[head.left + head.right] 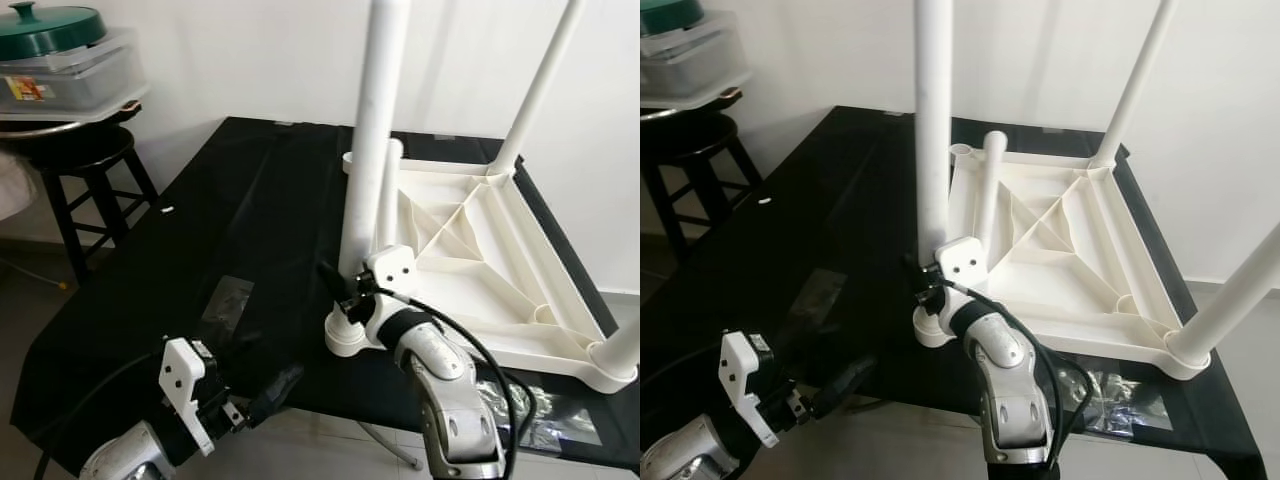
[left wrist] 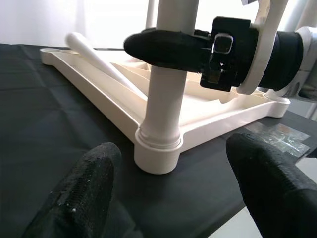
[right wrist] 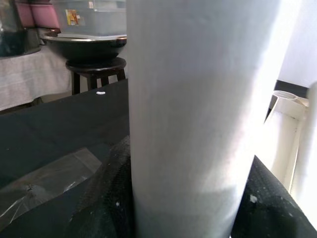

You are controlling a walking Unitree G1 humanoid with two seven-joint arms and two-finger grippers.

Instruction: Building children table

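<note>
Legs: three upright in upturned table top (image 1: 470, 250), fourth leg (image 1: 388, 195) lying loose. Right gripper (image 1: 352, 290) clamped on near leg (image 1: 365, 150); left gripper (image 1: 250, 405) open, empty.

You are looking at a plain room in a home. A black stool (image 1: 95, 180) is standing by the white wall (image 1: 250, 60), carrying a pan and plastic boxes (image 1: 70, 80).

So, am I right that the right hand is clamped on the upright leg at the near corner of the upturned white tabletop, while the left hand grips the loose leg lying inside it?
Not quite. The left hand grips nothing: the left wrist view shows its fingers spread open, short of the near corner. The right hand is indeed clamped on the upright leg of the upturned tabletop, and the loose leg lies untouched inside it.
</note>
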